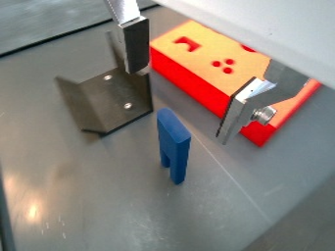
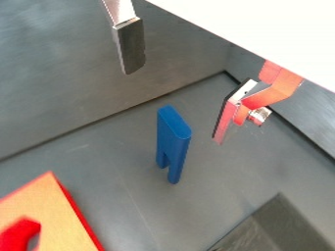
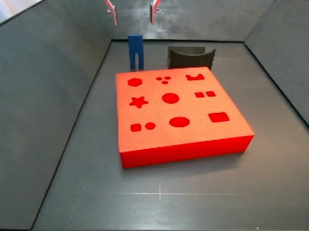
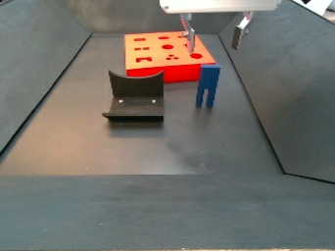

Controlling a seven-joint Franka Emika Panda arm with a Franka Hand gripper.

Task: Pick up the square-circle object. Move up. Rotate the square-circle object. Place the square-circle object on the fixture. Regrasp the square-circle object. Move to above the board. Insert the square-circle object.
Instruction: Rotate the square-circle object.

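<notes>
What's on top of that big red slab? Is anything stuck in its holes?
Nothing sits on the board; its star, circle, oval and square cutouts look empty. The square-circle object stands on the floor beyond it, beside the fixture. The gripper hangs open above, holding nothing.

Lighting: even and diffuse in all four views, moderately bright, source apparently overhead.

Glare: a pale sheen lies on the grey floor (image 4: pixel 170 147) in a side view; a soft bright patch shows on the floor in a wrist view. The gripper (image 1: pixel 190 83), open above the square-circle object (image 1: pixel 174 145), shows highlights on its silver fingers (image 1: pixel 132 39) in both wrist views.

Shadows: faint and soft-edged; a weak one beside the fixture (image 4: pixel 135 96), another along the board (image 3: pixel 179 113) at its near edge.

Colour: the board's red is strongly saturated, its cutouts low in contrast.

Sharpness: all frames are low in resolution and slightly soft; fingers nearest the wrist lenses blur.
</notes>
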